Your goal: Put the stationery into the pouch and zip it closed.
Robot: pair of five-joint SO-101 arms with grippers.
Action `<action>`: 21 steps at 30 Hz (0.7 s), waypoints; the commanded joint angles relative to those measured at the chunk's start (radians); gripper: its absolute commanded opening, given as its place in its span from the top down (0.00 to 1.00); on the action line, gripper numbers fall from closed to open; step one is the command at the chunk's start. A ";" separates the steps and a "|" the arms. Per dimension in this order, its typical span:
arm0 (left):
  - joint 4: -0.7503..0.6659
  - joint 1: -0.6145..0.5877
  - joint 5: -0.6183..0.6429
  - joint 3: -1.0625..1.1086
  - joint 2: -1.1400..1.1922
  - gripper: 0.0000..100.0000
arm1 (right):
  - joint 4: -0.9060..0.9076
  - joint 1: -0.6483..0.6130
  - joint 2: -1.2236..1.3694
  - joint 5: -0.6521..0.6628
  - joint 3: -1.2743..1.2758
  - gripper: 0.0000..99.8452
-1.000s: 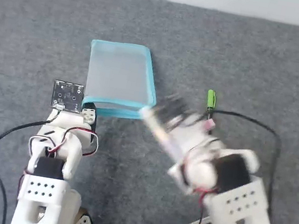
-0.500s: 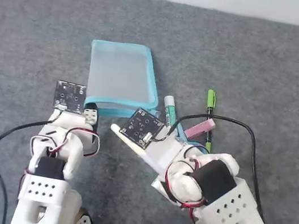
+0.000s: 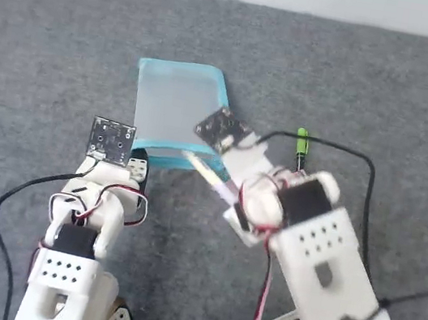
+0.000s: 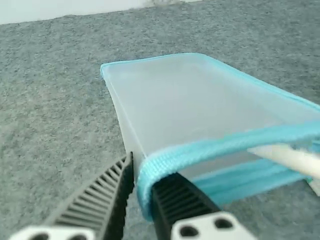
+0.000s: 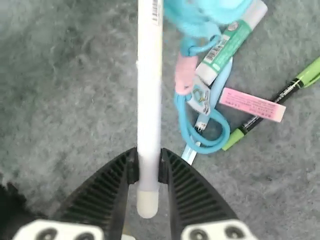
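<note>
We see a translucent, turquoise-trimmed plastic pouch [image 3: 174, 112] lying flat on the grey felt-like table cover [image 3: 391, 83], about mid-table, with its open mouth along the near edge. The left gripper [image 4: 145, 172] sits at the near left corner of that mouth. Its two black ridged fingers are pinched tight on the turquoise upper lip, which stands raised off the lower lip, so the opening gapes. The right gripper [image 5: 148, 157] is clamped on a slim white plastic pen [image 5: 149, 90] close to its blunt back end, and the barrel points away from the fingers toward the pouch. From the left wrist we see the pen's front end at the right side of the mouth, just under the lifted lip, though we cannot tell how far inside it reaches. The other stationery lies loose on the cover to the right of the pouch, near its mouth. There is a green-and-white glue stick [image 5: 230, 40], a flat pink rectangular eraser [image 5: 252, 104], and a thin green-and-black marker [image 5: 300, 80] farthest to the right. There is also a looped light blue cord [image 5: 200, 135] with a pink piece and a small metal clasp, and the glue stick lies beside this cord. From above, the right arm covers most of this cluster, and the marker's green end shows just right of it.
</note>
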 commanded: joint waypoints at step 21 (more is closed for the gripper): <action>-0.028 0.180 -0.081 0.002 -0.002 0.99 | 0.058 0.022 0.707 -0.331 -0.770 0.99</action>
